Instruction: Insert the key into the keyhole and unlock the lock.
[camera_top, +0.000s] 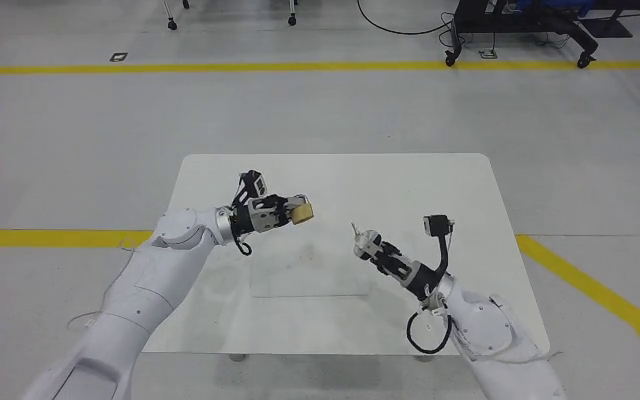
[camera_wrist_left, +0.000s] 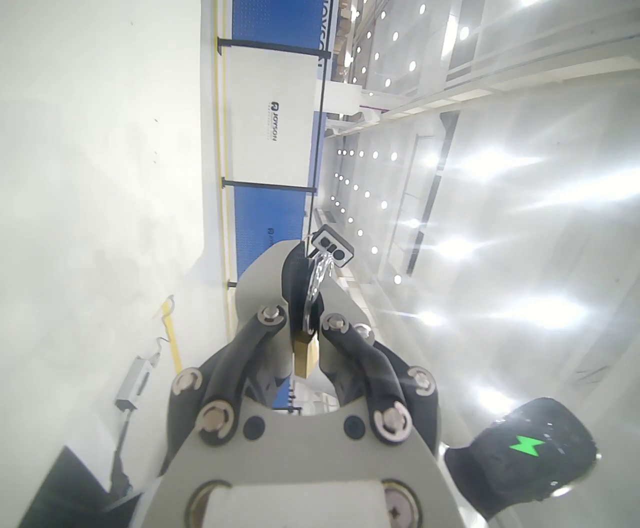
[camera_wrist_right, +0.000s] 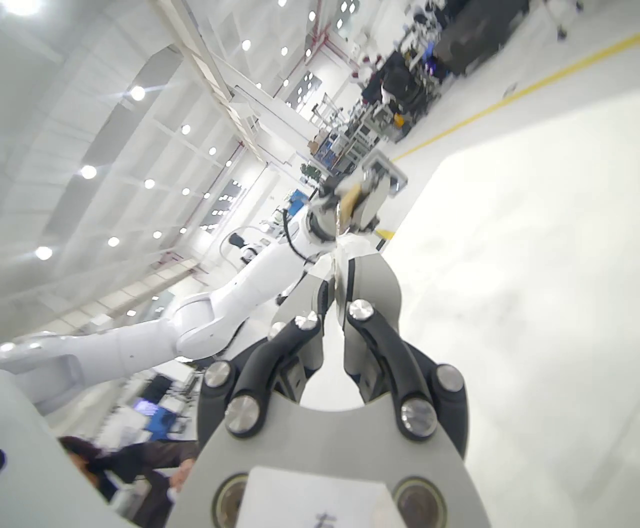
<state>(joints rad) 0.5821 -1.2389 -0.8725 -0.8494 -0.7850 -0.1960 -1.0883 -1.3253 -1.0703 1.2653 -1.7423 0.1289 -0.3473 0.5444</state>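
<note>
Mid-air, left claw (camera_top: 290, 211) clamps lock (camera_top: 302, 210), right claw (camera_top: 362, 243) key (camera_top: 355, 232).

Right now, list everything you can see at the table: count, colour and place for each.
Lock: one, brass, held above the table, off its surface.
Key: one, silver, held above the table, pointing toward the lock, apart from it.
Mat: one, pale, flat on the table's near middle.
Table: one, white, under both arms.
Floor lines: three stretches, yellow, beyond and on either side of the table.
Cart: one, black, on the far floor.
Left tool: one, grey and black, shut on the lock.
Right tool: one, grey and black, shut on the key.
</note>
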